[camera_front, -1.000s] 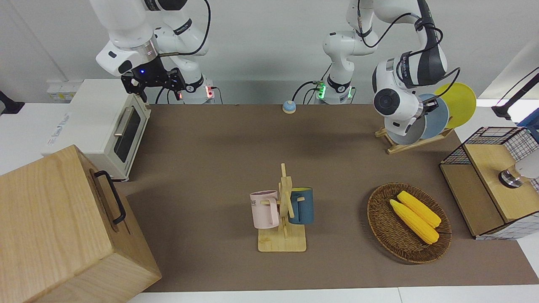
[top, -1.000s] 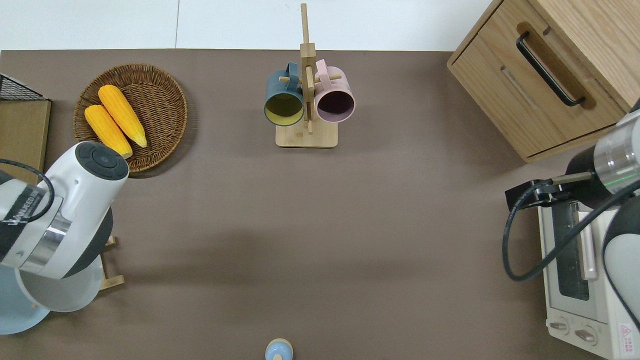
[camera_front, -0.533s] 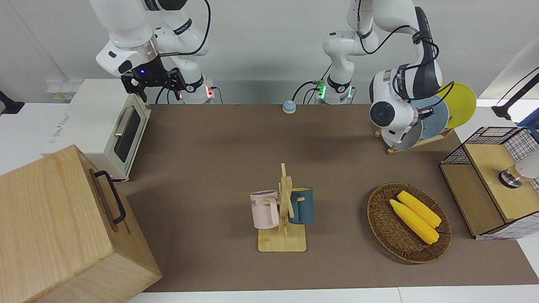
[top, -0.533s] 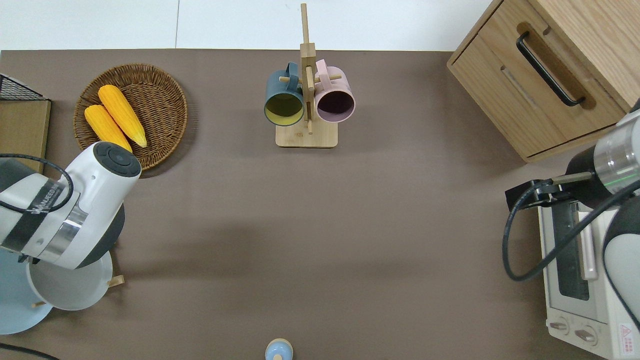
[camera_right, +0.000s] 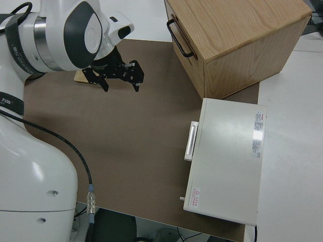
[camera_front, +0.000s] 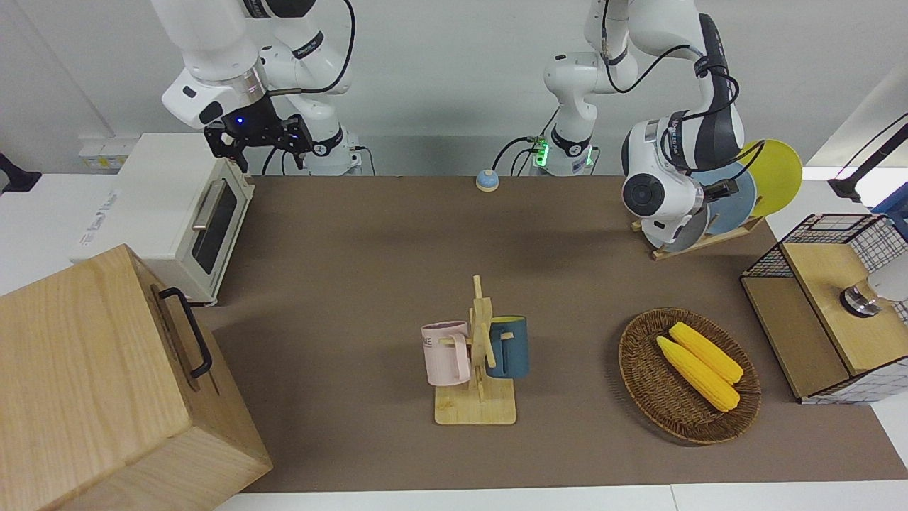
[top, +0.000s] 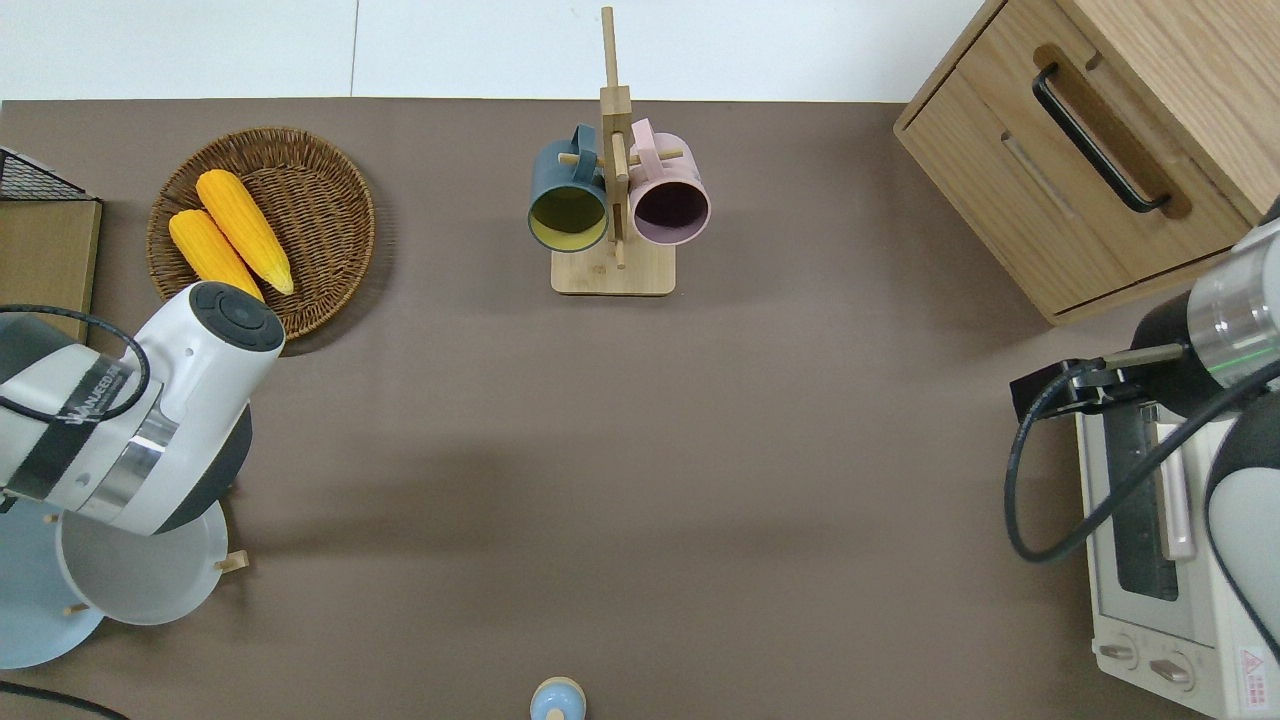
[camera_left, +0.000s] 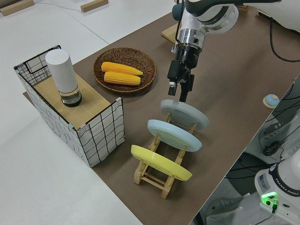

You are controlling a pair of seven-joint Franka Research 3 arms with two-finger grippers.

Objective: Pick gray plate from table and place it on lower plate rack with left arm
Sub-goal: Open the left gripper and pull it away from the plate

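The gray plate (camera_left: 184, 114) stands tilted in the lower plate rack (camera_left: 159, 174) at the left arm's end of the tabletop (top: 640, 450), in the slot nearest the middle of the table. In the overhead view it sits at about 8 o'clock. The light-blue plate (camera_left: 174, 134) is slotted just beside it, then the yellow plate (camera_left: 160, 162). The left claw (camera_left: 178, 93) hangs above the gray plate's upper rim with its fingers spread, gripping nothing. The right arm is parked, its claw (camera_right: 120, 77) spread open.
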